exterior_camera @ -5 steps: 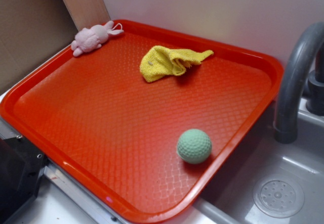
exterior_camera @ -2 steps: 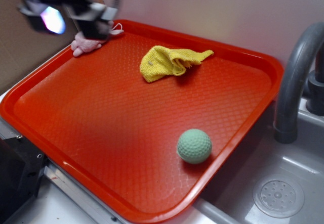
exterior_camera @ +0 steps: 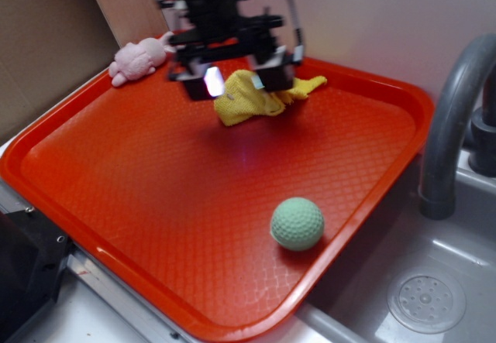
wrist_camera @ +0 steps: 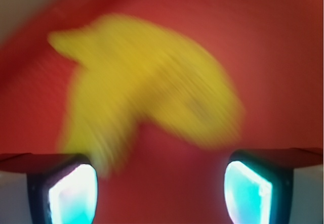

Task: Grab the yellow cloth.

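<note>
The yellow cloth [exterior_camera: 249, 99] lies crumpled on the far part of the red tray [exterior_camera: 194, 196]. My gripper [exterior_camera: 236, 80] hovers just above the cloth's near-left side, partly covering it, with fingers spread wide and nothing between them. In the wrist view the cloth [wrist_camera: 147, 82] is a blurred yellow shape ahead of the gripper [wrist_camera: 159, 196], whose two glowing fingertips [wrist_camera: 73, 193] stand far apart over bare red tray.
A pink plush toy [exterior_camera: 141, 56] rests at the tray's far left corner. A green ball [exterior_camera: 297, 223] sits near the tray's right front edge. A grey faucet [exterior_camera: 453, 126] and sink drain [exterior_camera: 426, 303] are to the right.
The gripper came in from the upper left, over the pink toy, and now hangs over the yellow cloth. The cloth, ball and toy have not moved.
</note>
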